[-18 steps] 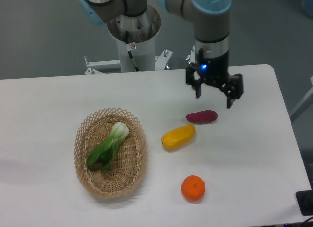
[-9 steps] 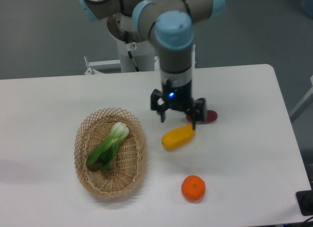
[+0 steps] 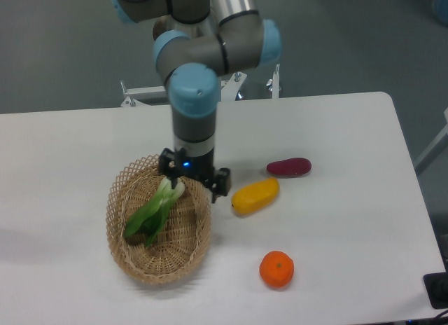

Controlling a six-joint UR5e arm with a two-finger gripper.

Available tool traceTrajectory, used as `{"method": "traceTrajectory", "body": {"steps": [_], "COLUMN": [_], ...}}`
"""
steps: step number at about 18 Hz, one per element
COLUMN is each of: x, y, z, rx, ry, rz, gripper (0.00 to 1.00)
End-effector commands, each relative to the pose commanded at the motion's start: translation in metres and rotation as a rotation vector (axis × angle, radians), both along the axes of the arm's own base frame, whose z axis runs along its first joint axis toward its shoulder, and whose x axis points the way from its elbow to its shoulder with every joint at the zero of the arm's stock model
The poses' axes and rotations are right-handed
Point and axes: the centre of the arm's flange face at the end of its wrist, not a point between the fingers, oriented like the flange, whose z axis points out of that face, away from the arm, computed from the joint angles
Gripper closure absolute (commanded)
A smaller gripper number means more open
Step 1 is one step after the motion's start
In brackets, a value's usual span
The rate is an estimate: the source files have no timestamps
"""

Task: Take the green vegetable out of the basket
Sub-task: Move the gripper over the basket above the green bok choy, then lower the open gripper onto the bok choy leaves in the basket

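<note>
Camera view, no legible writing, open gripper [image 3: 192,183] above green vegetable [image 3: 154,210], basket [image 3: 133,258]

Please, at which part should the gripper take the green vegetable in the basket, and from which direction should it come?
Probably at the whitish stem base, from above. The green vegetable lies flat in the basket, slanting from upper right to lower left, and its dark leaves look floppy, so the firmer stem is safer. The fingers should close across the stem. The gripper, open, hangs over that end.
</note>
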Motion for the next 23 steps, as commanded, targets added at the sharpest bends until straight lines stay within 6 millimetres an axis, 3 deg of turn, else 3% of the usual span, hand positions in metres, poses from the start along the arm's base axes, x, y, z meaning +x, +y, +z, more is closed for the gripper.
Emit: {"method": "traceTrajectory", "body": {"steps": [2,5,8,14,23], "x": [0.006,0.02,0.03,0.036,0.043], "y": [0.004,0.006,0.012,0.002,0.005], "z": [-0.003,-0.026,-0.031,-0.049,-0.062], "rx": [0.004,-0.02,0.001,-0.05,-0.061], "ry": [0.005,-0.009,0.007,0.014,0.027], "rz": [-0.012,-0.038,-0.058,-0.087,-0.098], "gripper": [0.0,0.0,0.0,0.0,0.0]}}
